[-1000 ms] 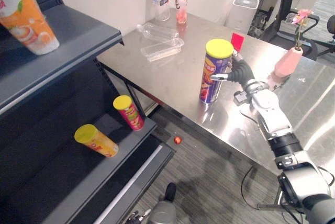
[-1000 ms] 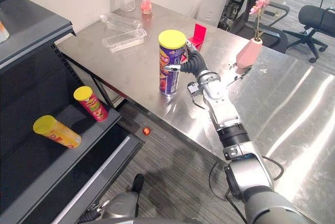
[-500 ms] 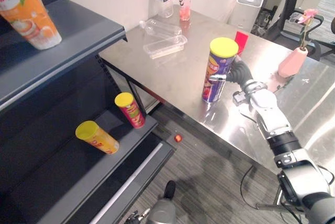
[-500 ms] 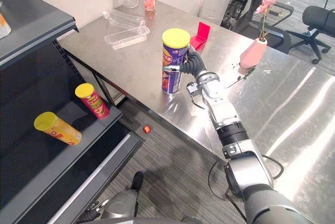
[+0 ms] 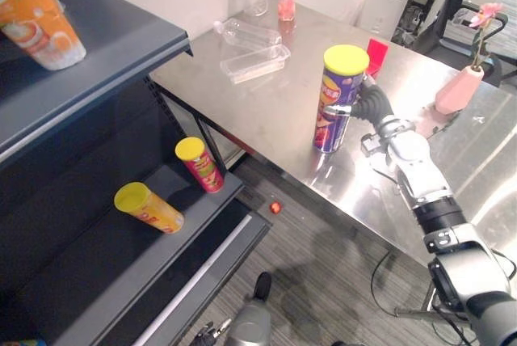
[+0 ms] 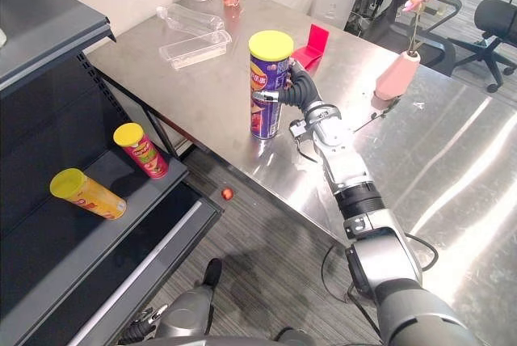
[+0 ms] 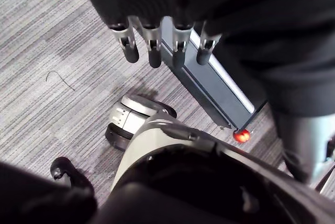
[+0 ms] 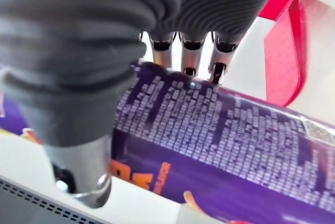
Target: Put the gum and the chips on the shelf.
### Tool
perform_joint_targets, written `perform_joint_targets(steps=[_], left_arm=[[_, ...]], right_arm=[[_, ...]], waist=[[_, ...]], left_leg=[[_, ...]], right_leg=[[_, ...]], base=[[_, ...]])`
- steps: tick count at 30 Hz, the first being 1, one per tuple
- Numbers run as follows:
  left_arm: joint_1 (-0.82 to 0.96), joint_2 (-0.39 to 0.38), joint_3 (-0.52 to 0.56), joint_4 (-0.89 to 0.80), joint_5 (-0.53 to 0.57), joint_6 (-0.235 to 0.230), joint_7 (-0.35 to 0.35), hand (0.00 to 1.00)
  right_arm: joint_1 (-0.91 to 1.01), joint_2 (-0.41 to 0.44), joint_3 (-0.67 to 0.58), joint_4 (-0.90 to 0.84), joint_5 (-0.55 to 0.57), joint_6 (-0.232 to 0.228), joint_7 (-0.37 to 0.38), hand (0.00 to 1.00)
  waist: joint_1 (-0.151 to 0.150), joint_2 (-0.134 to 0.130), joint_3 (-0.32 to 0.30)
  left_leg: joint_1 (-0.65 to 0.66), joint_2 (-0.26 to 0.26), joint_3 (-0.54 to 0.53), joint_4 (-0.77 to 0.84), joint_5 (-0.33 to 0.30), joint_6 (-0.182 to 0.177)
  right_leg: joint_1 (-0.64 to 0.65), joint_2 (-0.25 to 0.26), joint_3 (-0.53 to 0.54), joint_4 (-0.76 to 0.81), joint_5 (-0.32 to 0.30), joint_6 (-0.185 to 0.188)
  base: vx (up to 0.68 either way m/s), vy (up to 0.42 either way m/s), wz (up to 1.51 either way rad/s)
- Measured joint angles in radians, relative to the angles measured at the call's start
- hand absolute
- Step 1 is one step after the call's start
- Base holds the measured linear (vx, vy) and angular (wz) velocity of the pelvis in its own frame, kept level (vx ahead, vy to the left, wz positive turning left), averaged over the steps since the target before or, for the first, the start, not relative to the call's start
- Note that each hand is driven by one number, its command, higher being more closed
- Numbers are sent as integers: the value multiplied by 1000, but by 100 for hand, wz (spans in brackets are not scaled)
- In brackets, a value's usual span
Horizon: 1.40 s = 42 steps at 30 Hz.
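Reaches in from five o'clock with the right hand (image 5: 370, 109), fingers and thumb wrapped round a tall purple cylindrical chips can with a yellow lid (image 5: 338, 99). Hangs the left hand (image 7: 157, 41) slack, fingers straight, over grey striped carpet (image 7: 47, 35). Keeps the can upright, long axis vertical, lid up, on a brushed steel table (image 5: 258, 111) near its edge; at nine o'clock, a dark grey metal shelf unit (image 5: 105, 39).
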Motion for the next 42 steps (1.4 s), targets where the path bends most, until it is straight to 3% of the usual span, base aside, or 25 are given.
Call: perform_joint_targets(steps=[14,18,22,25,28,31,36,42], left_arm=[[0,5,0,-19,8,6,-5,0],[2,5,0,-26,13,9,5,0],[6,8,8,-26,17,20,12,0],[9,17,16,-25,19,26,13,0],[9,24,23,-7,19,28,21,0],[10,24,27,13,19,30,40,0],[5,16,40,17,24,37,50,0],[-2,9,52,49,54,50,53,0]], right_arm=[[4,0,-2,-17,-16,-19,-1,100],[35,-2,-13,-142,-8,-18,4,100],[65,-3,-16,-257,13,-14,46,100],[126,-3,-27,-358,53,10,85,100],[181,-2,-52,-410,82,23,102,100],[228,-3,-59,-452,94,26,116,100],[315,-25,-94,-529,122,27,129,100],[391,-34,-116,-583,134,44,133,100]], waist=[[8,-10,6],[5,-12,5],[-14,-20,0],[-19,-41,-16],[-43,-56,-33],[-67,-57,-57],[-75,-54,-99],[-118,-48,-133]], left_leg=[[16,8,27,0,0,1],[23,16,48,0,-2,-1],[35,24,71,-1,-7,-5],[53,31,106,-4,-17,-8],[55,42,128,-5,-20,-11],[57,51,144,-5,-21,-13],[57,65,165,-6,-24,-17],[61,70,169,-7,-24,-18]], right_leg=[[-4,5,32,1,0,-1],[-4,13,52,-5,1,-1],[-6,18,77,-7,1,-1],[-17,24,121,-13,3,-4],[-21,38,141,-28,15,-11],[-25,50,162,-50,33,-16],[-33,66,184,-73,48,-23],[-35,70,191,-76,49,-24]], base=[[-8,-14,-5],[-9,-31,-9],[-13,-29,-19],[-18,-21,-37],[-19,-32,-23],[-15,-25,-19],[-27,-25,-16],[-20,-13,-2]])
